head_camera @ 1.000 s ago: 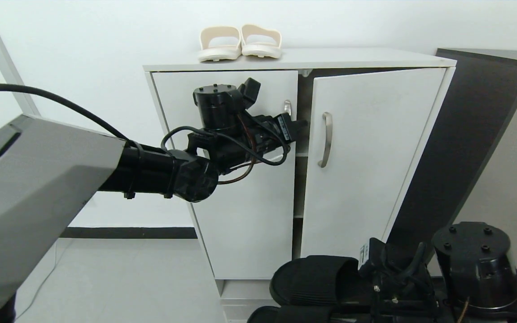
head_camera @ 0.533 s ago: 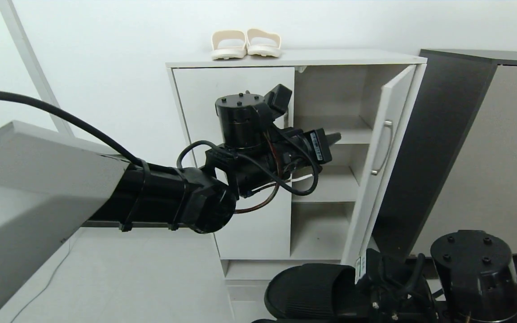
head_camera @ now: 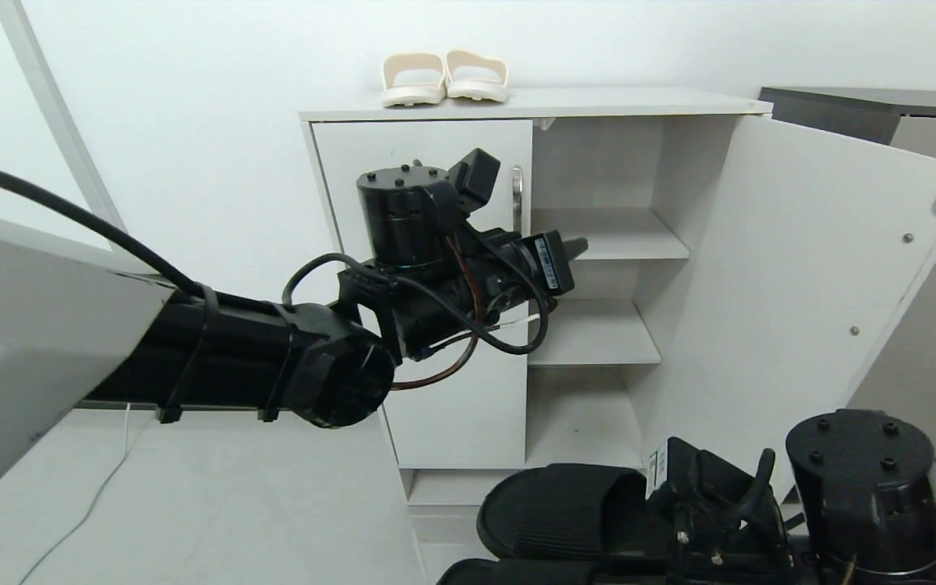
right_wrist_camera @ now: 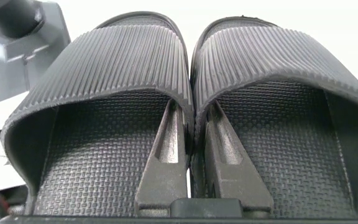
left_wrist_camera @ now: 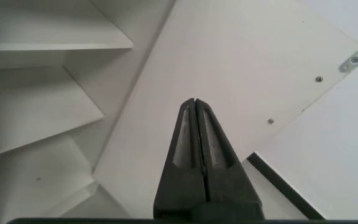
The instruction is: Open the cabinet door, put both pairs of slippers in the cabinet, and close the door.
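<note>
The black slippers (head_camera: 557, 512) in your right claw (right_wrist_camera: 193, 112) run off the head view's bottom edge; one barely shows.

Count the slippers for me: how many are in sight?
4. The left cream slipper and right cream slipper sit on the cabinet top. The first black slipper and second black slipper are clamped together in the right gripper. The closed left door could hide more.
</note>
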Controlling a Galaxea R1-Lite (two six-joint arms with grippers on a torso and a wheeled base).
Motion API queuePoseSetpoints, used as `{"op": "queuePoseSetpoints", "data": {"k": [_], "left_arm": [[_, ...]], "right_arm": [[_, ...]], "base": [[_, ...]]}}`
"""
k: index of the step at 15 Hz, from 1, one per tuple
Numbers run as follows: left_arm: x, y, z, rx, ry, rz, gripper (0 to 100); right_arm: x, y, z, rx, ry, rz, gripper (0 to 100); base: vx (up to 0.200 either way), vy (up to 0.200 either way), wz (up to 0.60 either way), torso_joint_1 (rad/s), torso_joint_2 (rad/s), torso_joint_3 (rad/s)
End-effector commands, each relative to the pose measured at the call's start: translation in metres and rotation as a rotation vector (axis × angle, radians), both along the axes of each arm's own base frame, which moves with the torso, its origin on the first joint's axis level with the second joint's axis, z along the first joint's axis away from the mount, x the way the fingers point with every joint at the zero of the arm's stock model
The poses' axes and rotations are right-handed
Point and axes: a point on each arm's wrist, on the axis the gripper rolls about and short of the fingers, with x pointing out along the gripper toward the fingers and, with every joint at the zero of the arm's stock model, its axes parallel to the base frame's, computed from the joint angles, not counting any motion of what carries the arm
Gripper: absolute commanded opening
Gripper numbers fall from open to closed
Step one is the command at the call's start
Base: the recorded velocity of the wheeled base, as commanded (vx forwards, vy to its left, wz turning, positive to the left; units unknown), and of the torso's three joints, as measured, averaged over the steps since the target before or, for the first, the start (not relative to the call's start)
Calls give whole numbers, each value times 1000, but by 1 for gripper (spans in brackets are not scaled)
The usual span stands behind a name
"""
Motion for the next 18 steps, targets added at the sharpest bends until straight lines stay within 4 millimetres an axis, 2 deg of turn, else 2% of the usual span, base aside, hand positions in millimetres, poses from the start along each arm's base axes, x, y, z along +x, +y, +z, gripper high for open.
{"op": "queuePoseSetpoints", "data": {"k": [1, 3, 4, 6, 7, 8, 10, 11, 12, 13, 14, 15, 16, 18], "left_arm": [[-13, 32, 17, 7, -37, 71, 0], [-30, 61, 25, 17, -49, 169, 0], [-57, 91, 30, 20, -54, 267, 0], [-97, 129, 29, 54, -80, 366, 0], [-130, 155, 21, 117, -102, 453, 0], [-147, 166, 17, 144, -113, 499, 0], [-201, 199, 3, 230, -117, 692, 0], [-220, 211, -3, 250, -118, 762, 0], [-248, 233, -18, 271, -96, 872, 0], [-265, 244, -30, 276, -84, 947, 0], [-274, 248, -36, 279, -78, 982, 0], [-300, 258, -49, 259, -96, 1099, 0], [-308, 260, -54, 258, -95, 1145, 0], [-331, 261, -83, 275, -73, 1222, 0]], "right_arm": [[9, -7, 2, 14, -11, -48, 0], [17, -18, 1, 22, 0, -128, 0], [25, -28, 1, 46, 33, -271, 0], [38, -28, 3, 57, 39, -464, 0], [50, -23, 7, 60, 10, -579, 0], [55, -20, 9, 64, -3, -622, 0], [70, -11, 11, 67, -36, -763, 0], [76, -8, 10, 58, -52, -813, 0], [85, -4, 5, 35, -75, -891, 0], [87, -3, 1, 18, -79, -916, 0], [87, -2, 0, 12, -78, -919, 0], [88, -2, -2, 6, -75, -919, 0], [88, -2, -3, 4, -75, -919, 0], [87, -2, -4, 1, -72, -919, 0]], "base": [[0, 0, 0, 0, 0, 0], [0, 0, 0, 0, 0, 0], [0, 0, 0, 0, 0, 0], [0, 0, 0, 0, 0, 0], [0, 0, 0, 0, 0, 0], [0, 0, 0, 0, 0, 0], [0, 0, 0, 0, 0, 0], [0, 0, 0, 0, 0, 0], [0, 0, 0, 0, 0, 0], [0, 0, 0, 0, 0, 0], [0, 0, 0, 0, 0, 0], [0, 0, 0, 0, 0, 0], [0, 0, 0, 0, 0, 0], [0, 0, 0, 0, 0, 0]]}}
